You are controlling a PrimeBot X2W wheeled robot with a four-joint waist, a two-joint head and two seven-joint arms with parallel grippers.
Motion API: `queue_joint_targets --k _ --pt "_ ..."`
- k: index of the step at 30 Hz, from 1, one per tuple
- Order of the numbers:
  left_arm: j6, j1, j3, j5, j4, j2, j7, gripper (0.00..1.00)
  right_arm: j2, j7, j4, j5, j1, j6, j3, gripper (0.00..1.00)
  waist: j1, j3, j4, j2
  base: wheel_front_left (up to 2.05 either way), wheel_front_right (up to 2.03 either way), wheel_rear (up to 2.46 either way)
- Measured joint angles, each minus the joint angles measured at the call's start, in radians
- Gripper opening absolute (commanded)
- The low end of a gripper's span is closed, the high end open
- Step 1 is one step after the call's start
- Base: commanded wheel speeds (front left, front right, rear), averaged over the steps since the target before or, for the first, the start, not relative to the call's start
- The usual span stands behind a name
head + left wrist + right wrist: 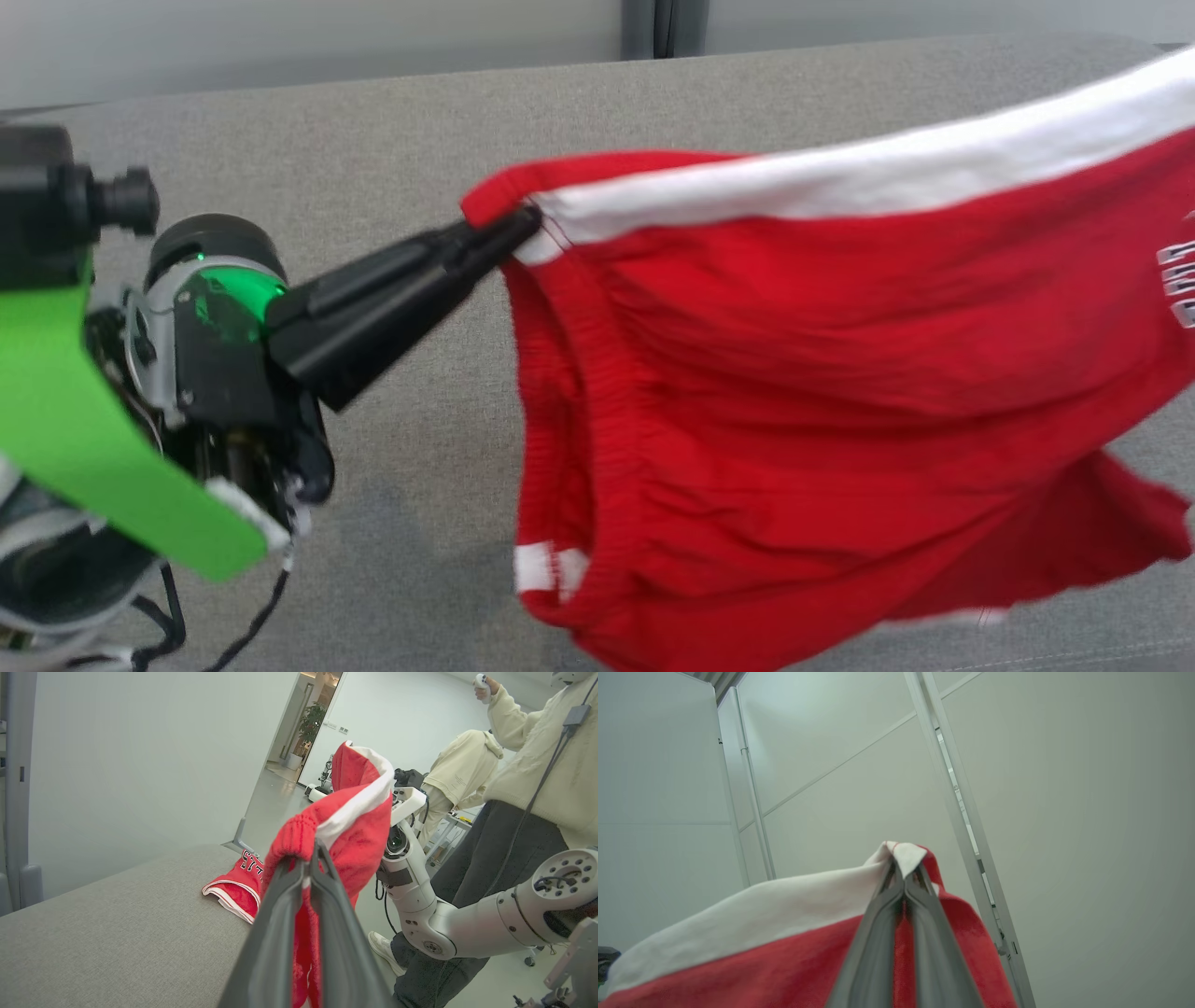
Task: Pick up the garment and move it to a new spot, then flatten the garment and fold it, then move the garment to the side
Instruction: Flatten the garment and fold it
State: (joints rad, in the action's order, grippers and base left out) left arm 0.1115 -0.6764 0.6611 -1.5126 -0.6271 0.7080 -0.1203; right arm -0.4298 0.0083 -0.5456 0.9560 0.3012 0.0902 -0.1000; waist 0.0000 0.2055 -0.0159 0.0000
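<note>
While the left gripper (523, 224) and right gripper (903, 870) are pinching the garment (794, 373) stretched between them, it's seemingly being relocated, needing lowering flat next.

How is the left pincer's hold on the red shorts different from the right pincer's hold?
The left pincer nips the shorts at the crinkly red waistband, beside the white stripe; the right pincer nips a white corner of that stripe. The left pincer points out over the grey cushion; the right pincer points towards pale wall panels. Both are shut tight on the shorts.
</note>
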Motion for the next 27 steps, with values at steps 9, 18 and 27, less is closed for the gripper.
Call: queue_joint_targets --k 9,18,27 --pt "-0.221 -0.132 -0.078 -0.063 0.457 0.028 -0.104 0.0 0.193 0.212 0.283 0.133 0.283 -0.179 0.243 0.0 0.0002 0.101 0.0 0.0 0.0 0.0 0.0" --pt "-0.126 -0.454 -0.063 0.288 0.389 -0.028 -0.001 0.0 0.195 0.146 0.302 -0.017 0.618 -0.202 0.215 0.0 0.0002 0.208 -0.003 0.0 0.0 0.0 0.0" --pt "-0.092 -0.037 0.155 0.269 0.621 -0.062 0.012 0.0 0.185 0.184 0.481 -0.04 0.139 -0.204 0.288 0.0 0.0002 0.264 -0.004 0.0 0.0 0.0 0.0"
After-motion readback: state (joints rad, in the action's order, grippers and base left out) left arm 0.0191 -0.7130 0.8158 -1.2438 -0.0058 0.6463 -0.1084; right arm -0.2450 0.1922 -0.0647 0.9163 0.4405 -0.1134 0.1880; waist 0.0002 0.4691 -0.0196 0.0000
